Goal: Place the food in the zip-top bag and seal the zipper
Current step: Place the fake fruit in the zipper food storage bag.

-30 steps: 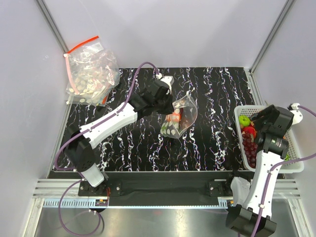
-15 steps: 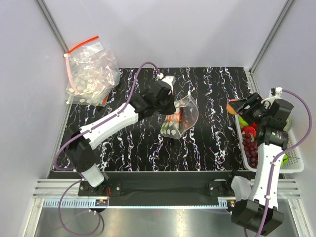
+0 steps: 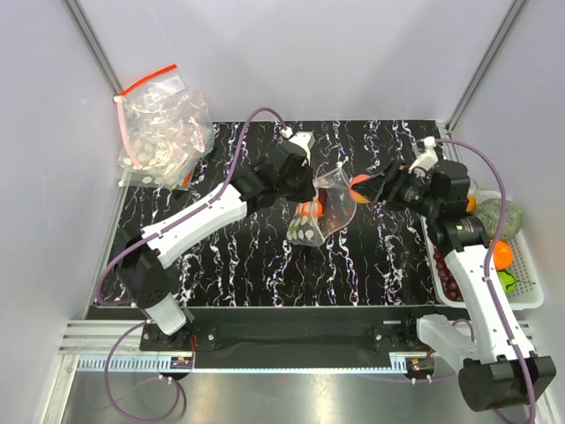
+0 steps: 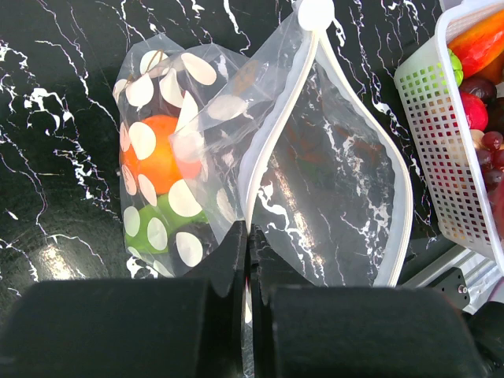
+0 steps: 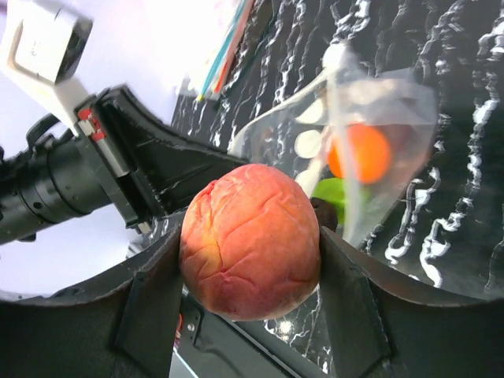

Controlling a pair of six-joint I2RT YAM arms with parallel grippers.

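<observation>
**Right gripper holds a peach at the bag's mouth**

Right gripper point(image 3: 369, 190) has its fingers clamped on either side of a peach point(image 5: 250, 240), which hangs above the worktop point(image 3: 380, 265) just beside the open mouth of the zip-top bag point(image 3: 325, 212). The left gripper point(image 4: 250, 244) is pinching one lip of the bag at the zipper point(image 4: 250, 165), fingers pressed together on the strip, so the mouth gapes toward the right arm. An orange fruit point(image 4: 157, 157) and a green piece point(image 4: 157, 224) already lie at the bag's closed end.

To do this step well, the peach should enter along the line of the opening, between the two zipper lips, and go deep enough to rest against the fruit inside before release (a drop at the rim would likely roll back out). The film looks limp, so the free lip may fold inward if nudged. The left pinch ought to hold firm throughout. Sealing is not yet begun.
</observation>
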